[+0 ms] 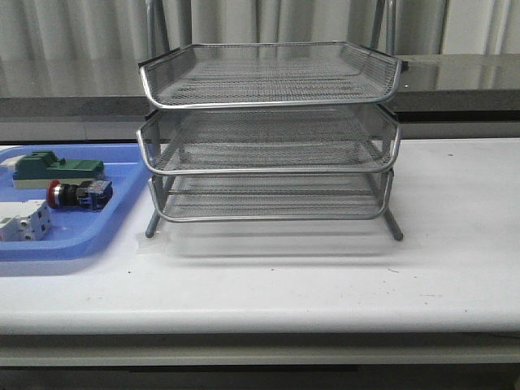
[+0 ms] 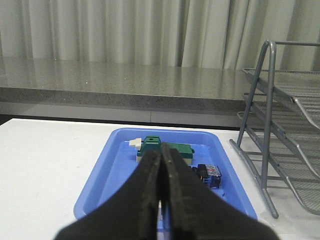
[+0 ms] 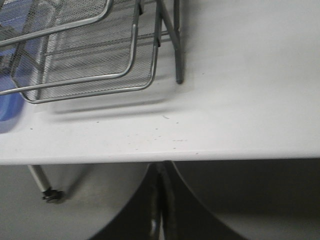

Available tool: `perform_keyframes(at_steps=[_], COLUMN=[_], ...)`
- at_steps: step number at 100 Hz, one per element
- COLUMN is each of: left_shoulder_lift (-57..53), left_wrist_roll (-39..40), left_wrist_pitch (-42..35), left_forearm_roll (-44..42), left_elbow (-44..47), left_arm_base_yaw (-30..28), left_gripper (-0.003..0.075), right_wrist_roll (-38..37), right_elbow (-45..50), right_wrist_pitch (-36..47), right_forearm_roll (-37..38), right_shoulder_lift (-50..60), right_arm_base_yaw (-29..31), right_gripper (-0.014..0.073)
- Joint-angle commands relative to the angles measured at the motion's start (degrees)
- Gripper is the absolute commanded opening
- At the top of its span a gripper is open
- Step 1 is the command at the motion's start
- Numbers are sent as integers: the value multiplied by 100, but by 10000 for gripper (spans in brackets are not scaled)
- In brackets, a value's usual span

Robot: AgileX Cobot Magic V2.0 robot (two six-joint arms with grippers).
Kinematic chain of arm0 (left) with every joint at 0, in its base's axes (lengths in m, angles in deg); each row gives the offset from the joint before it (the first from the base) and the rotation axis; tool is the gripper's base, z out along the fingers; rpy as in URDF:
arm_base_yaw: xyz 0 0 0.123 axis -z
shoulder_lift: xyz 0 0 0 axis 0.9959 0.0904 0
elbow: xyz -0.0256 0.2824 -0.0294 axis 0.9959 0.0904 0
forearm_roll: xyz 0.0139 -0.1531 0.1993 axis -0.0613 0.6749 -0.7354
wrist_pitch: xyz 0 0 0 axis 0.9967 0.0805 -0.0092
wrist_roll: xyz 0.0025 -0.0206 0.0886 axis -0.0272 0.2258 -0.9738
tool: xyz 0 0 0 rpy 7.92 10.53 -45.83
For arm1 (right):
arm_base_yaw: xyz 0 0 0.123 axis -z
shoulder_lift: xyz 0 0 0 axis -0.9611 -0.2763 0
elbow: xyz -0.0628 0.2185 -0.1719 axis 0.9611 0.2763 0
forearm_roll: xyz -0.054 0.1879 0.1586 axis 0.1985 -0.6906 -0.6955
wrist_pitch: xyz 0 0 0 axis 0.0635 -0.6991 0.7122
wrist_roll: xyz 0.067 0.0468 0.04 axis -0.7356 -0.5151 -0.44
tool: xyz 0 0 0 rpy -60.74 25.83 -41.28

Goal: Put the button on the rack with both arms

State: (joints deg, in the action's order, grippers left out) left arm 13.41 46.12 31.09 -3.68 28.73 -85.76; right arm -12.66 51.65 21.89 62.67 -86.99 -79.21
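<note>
Count: 1 rack [image 1: 268,138] w/ 3 mesh tiers, 1 blue tray [image 1: 73,244], 1 button [image 1: 77,193], 1 green block [image 1: 57,169], 1 white terminal block [image 1: 23,221], 2 end effectors: left [image 2: 162,200], right [image 3: 159,210].
</note>
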Motion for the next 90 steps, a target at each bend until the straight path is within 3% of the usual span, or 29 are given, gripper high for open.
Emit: perform_keyframes(at_steps=[1, 15, 34, 41, 62, 90], left_shoulder_lift=[-192, -192, -192, -192, -192, -192], left_wrist_roll=[74, 74, 74, 74, 74, 74], left_wrist_pitch=[-506, -506, -506, -506, -506, -506], left_forearm_roll=[41, 41, 41, 41, 41, 41], left_elbow=[264, 264, 264, 264, 264, 264], left_arm_base_yaw=[-7, -7, -7, -7, -7, -7], left_gripper=[-20, -20, -20, -20, -20, -20], right_wrist_roll=[5, 16, 16, 45, 809, 2980], right_elbow=[-203, -203, -203, -203, -203, -408], right_wrist_pitch=[506, 704, 968, 1102, 1459, 1482], right_forearm_roll=[-737, -1342, -1793, -1885, -2715, -4922], right_shoulder_lift=[-308, -780, -1310, -1502, -2116, -3046], right_arm_base_yaw=[-11, -11, -11, -16, -53, -53], right_gripper=[-58, 10, 290, 353, 372, 372])
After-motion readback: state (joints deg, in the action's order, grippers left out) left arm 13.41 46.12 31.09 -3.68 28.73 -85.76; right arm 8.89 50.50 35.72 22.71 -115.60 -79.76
